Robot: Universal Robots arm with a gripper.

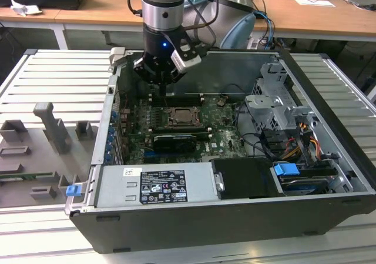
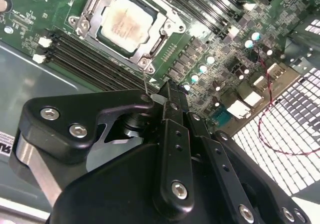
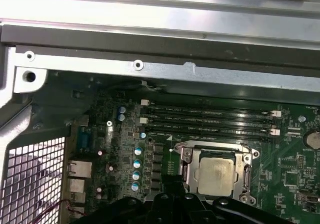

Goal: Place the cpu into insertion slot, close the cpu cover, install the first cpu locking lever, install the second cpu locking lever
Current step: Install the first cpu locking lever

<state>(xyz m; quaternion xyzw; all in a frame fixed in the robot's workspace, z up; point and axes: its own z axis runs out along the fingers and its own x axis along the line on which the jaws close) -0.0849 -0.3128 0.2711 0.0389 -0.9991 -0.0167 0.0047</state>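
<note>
Second wrist view: cpu (image 2: 125,22) seated in insertion slot (image 2: 113,46), cpu cover (image 2: 169,24) down over it; thin locking lever (image 2: 145,79) by gripper (image 2: 167,87) looks unlatched. Claw state: shut, empty.

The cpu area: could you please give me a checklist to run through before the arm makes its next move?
1. cpu seated flat: ok, it lies level in the cover's cut-out in both wrist views.
2. cpu cover closed: ok, the frame lies flat round the chip.
3. Cover locked down: cannot tell; a thin metal rod rises from its corner toward the gripper.
4. Gripper placed: ok, it hangs over the memory slots beside the cover, close to that rod.
5. red wire clear: ok, it lies by the mesh wall, apart from the gripper.
</note>
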